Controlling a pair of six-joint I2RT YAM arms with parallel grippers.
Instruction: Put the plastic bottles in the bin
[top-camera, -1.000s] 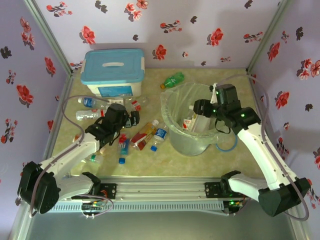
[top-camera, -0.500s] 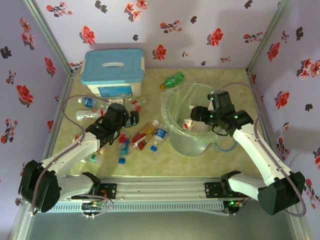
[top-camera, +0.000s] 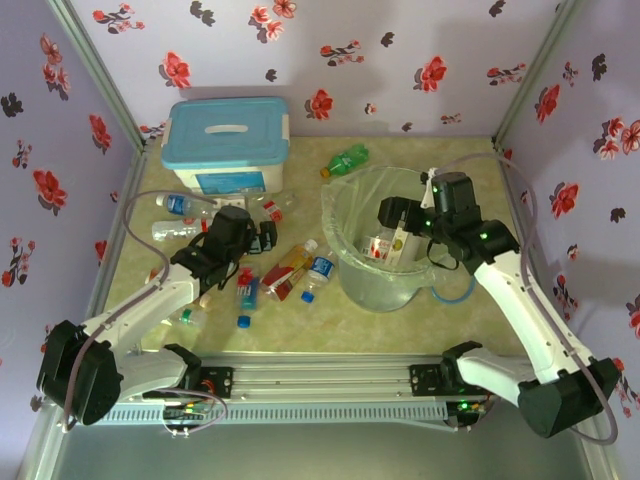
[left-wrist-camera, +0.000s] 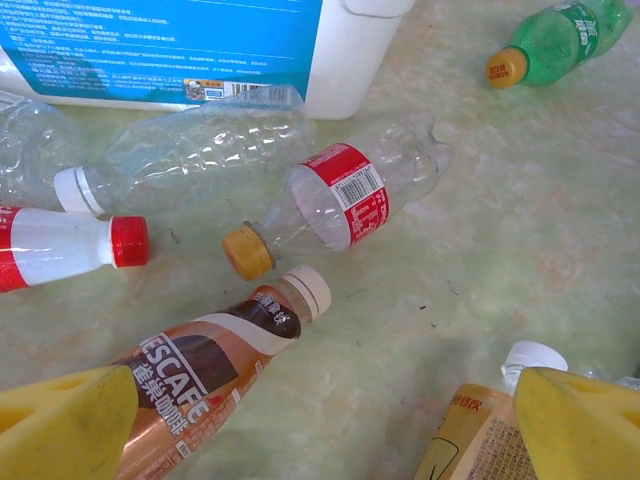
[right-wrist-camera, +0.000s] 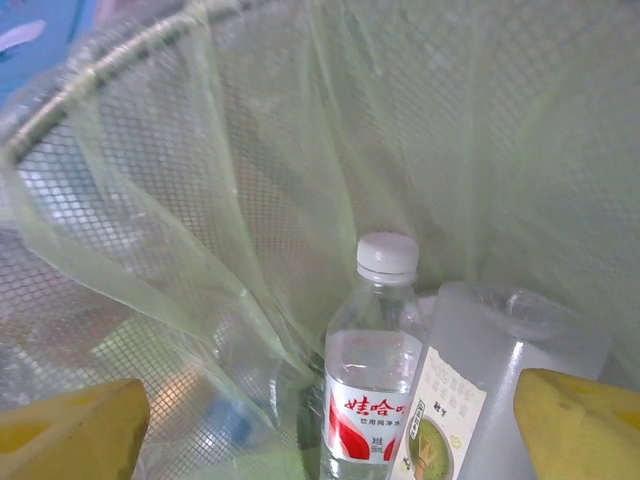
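Note:
The bin (top-camera: 350, 205) stands right of centre, lined with a thin bag. My right gripper (top-camera: 392, 228) hangs open over its mouth. In the right wrist view the right gripper (right-wrist-camera: 330, 430) looks down at a red-labelled, white-capped bottle (right-wrist-camera: 372, 370) and a square translucent bottle (right-wrist-camera: 490, 390) lying free in the bin (right-wrist-camera: 150, 190). My left gripper (top-camera: 262, 238) is open, low over the scattered plastic bottles (top-camera: 290, 268). Between its spread fingers, the left gripper (left-wrist-camera: 320, 420) has a brown coffee bottle (left-wrist-camera: 200, 370) and an orange bottle (left-wrist-camera: 480, 440). A green bottle (top-camera: 345, 160) lies behind the bin.
A white box with a light-blue lid (top-camera: 228, 140) stands at the back left, with clear bottles (top-camera: 175, 218) in front of it. A red-labelled bottle (left-wrist-camera: 350, 195) and a red-capped one (left-wrist-camera: 60, 245) lie ahead of the left gripper. A blue-capped bottle lies near the front.
My right gripper has opened over the bin and let go of the translucent bottle, which now lies inside. The left arm has not moved.

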